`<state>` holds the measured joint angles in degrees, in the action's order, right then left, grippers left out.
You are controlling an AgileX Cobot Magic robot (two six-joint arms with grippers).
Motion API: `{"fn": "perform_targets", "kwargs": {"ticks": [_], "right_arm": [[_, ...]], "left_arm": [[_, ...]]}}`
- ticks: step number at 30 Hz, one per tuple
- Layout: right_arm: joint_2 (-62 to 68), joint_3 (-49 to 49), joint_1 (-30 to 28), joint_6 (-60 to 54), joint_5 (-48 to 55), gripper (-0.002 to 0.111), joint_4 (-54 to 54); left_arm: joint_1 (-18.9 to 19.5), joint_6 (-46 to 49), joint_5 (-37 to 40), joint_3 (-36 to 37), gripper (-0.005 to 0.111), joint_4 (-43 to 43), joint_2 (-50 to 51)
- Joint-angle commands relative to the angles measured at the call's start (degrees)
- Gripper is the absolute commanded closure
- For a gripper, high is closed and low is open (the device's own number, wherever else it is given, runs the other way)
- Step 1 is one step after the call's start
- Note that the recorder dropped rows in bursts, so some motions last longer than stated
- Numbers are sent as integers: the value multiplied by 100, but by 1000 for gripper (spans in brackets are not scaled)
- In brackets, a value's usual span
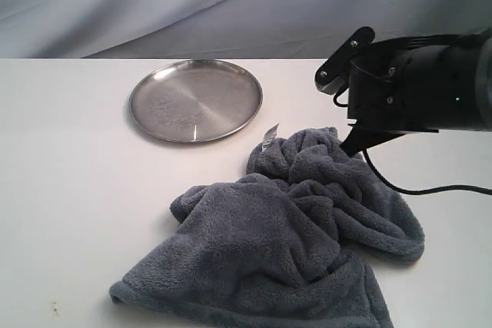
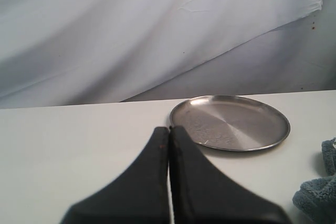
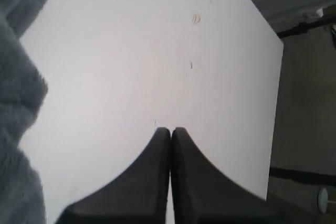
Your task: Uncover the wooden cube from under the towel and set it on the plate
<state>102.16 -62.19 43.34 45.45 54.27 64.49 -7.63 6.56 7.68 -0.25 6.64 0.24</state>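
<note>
The grey plush towel [image 1: 296, 236] lies bunched up on the white table, its white tag [image 1: 269, 137] sticking up at the far edge. No wooden cube shows; it is hidden. Beyond the towel, to the left, rests the steel plate [image 1: 195, 100], bare. My right gripper [image 1: 354, 144] hangs at the towel's far right edge, fingers pressed together with nothing between them; in the right wrist view the right gripper [image 3: 170, 129] is over bare table beside the towel [image 3: 18, 103]. The left gripper [image 2: 169, 128] is shut and empty, well short of the plate [image 2: 231, 123]. The left arm is outside the exterior view.
A pale draped backdrop [image 1: 231, 5] runs behind the table. The table's edge [image 3: 273, 108] drops off to the floor in the right wrist view. A black cable [image 1: 430, 188] trails from the right arm over the table.
</note>
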Motion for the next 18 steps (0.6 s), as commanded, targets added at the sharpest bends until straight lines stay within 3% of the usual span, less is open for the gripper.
{"fn": "perform_targets", "kwargs": {"ticks": [1,9,18], "right_arm": [[459,-520,-21,450,-245,108,498],[1493,-2161,-21,776,-774,108,-86],[2157,-3563,-21,776,-2019,108,-1996]], "left_arm": [[-28,-14,-12,25,107,10,-24],[-28,-14,-12,25,107,10,-24],[-28,-14,-12,25,107,10,-24]]}}
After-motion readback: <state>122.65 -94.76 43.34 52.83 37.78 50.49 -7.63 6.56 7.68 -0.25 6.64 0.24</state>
